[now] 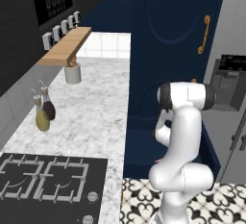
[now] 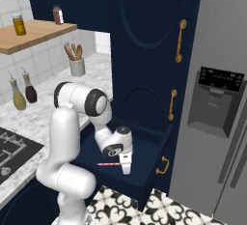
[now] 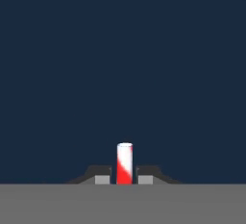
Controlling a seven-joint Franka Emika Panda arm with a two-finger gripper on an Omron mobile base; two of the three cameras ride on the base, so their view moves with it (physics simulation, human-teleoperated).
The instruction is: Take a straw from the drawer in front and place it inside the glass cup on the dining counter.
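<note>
The navy drawer [image 2: 150,170] stands pulled out in front of me, its small gold handle on the front panel. My gripper [image 2: 126,169] reaches down into it and is shut on the thin pink-red straw [image 2: 106,163], which lies level and sticks out to the left of the fingers. In the hand view the straw [image 3: 124,159] rises as a red-and-white stub pinched between the two fingertips of the gripper [image 3: 124,178], against the dark blue drawer floor. From the left base view my arm hides the hand; a bit of the straw [image 1: 157,161] peeks out. The glass cup and dining counter are out of view.
Tall navy doors [image 2: 149,50] with long gold handles rise behind the drawer. A grey fridge [image 2: 217,103] stands to the right. On the left, a marble top holds a black stove [image 1: 48,180], two bottles [image 1: 43,110] and a white utensil crock [image 1: 72,73] under a wooden shelf [image 1: 67,45].
</note>
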